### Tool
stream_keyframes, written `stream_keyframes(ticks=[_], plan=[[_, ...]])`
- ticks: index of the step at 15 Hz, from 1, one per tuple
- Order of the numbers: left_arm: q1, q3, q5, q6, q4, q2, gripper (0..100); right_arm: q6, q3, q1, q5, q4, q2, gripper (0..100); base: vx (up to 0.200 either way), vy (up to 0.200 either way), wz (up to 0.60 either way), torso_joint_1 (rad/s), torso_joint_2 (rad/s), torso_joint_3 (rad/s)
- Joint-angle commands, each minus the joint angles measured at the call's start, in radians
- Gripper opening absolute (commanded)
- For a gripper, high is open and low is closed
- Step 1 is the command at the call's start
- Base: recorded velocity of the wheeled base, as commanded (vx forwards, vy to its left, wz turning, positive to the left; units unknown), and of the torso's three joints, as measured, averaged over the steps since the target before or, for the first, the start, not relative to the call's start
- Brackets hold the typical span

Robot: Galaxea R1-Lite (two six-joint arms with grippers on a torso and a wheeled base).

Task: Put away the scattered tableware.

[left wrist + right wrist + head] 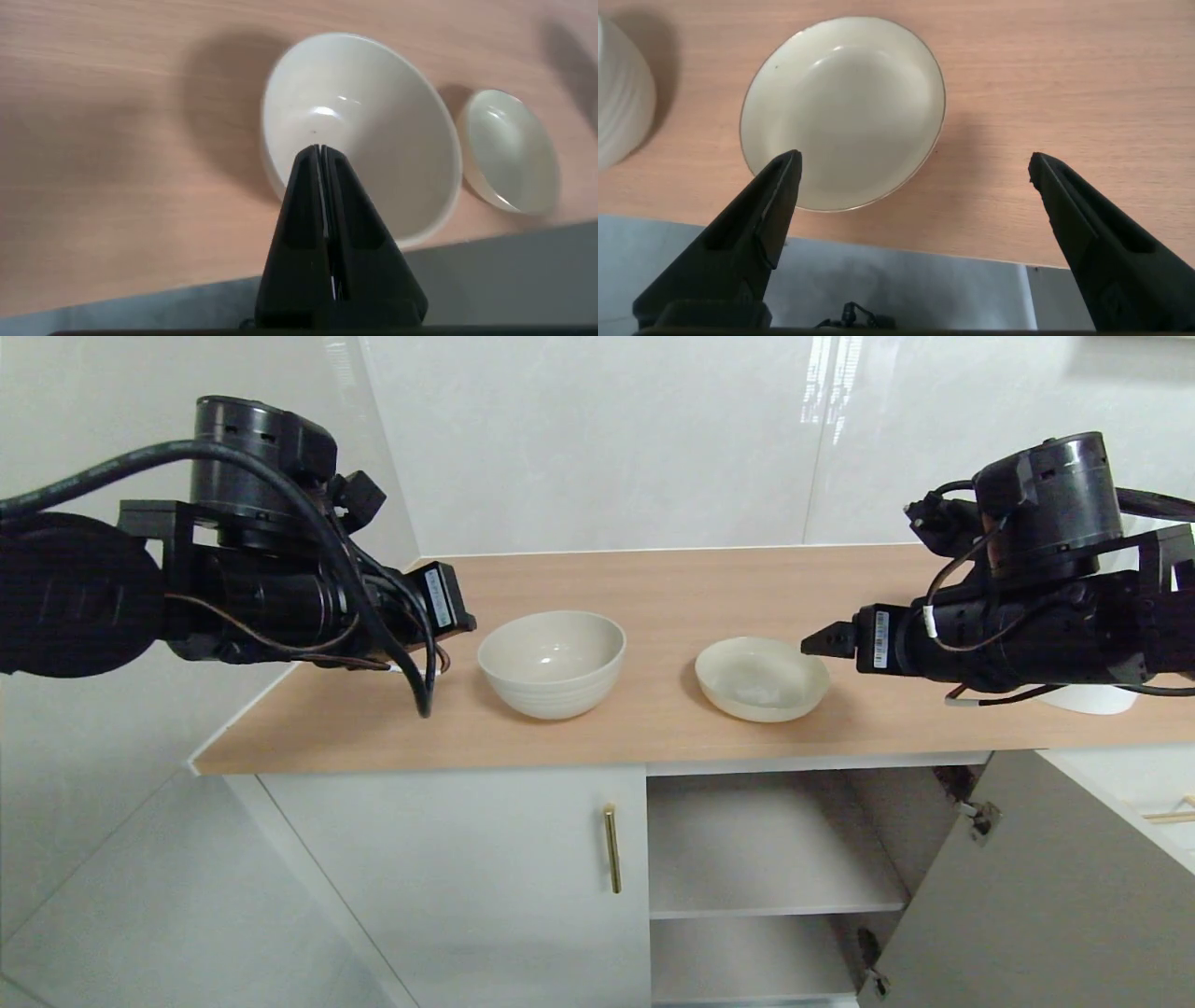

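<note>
A deep cream bowl (pixel 551 663) (pixel 374 121) stands upright on the wooden countertop (pixel 672 588). To its right lies a shallow cream dish (pixel 761 679) (pixel 845 112). My left gripper (pixel 459 616) (pixel 320 154) hovers just left of the bowl, shut with nothing in it, its tip pointing at the bowl's inside. My right gripper (pixel 814 642) (pixel 912 173) is at the right rim of the dish, open wide, its fingers (pixel 775 187) apart above the dish's near edge and the bare counter.
The cabinet below has its right door (pixel 1027 896) swung open, showing two bare shelves (pixel 775 887). Its left door with a gold handle (pixel 611 849) is closed. A white object (pixel 1092 698) sits on the counter behind my right arm. Tiled wall lies behind.
</note>
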Motion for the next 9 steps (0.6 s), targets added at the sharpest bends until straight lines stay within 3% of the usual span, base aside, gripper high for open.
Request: stream_keyframes(ticks=[1, 3, 4, 9], plan=[[-0.001, -0.008, 0.004, 0.001, -0.009, 0.014, 0, 0.0, 0.0, 0.001, 0.0, 0.0, 0.009, 100, 0.0, 0.0, 0.0, 0.0, 0.0, 0.0], [-0.001, -0.011, 0.013, 0.007, -0.01, 0.021, 0, 0.002, 0.0, 0.001, 0.0, 0.0, 0.012, 100, 0.0, 0.0, 0.0, 0.0, 0.0, 0.0], [0.0, -0.011, 0.015, 0.007, -0.013, 0.026, 100, 0.002, 0.0, 0.001, 0.0, 0.0, 0.012, 100, 0.0, 0.0, 0.0, 0.0, 0.0, 0.0], [0.002, -0.012, 0.047, 0.033, -0.019, 0.069, 100, 0.003, 0.0, 0.001, -0.001, -0.002, 0.012, 100, 0.0, 0.0, 0.0, 0.0, 0.0, 0.0]])
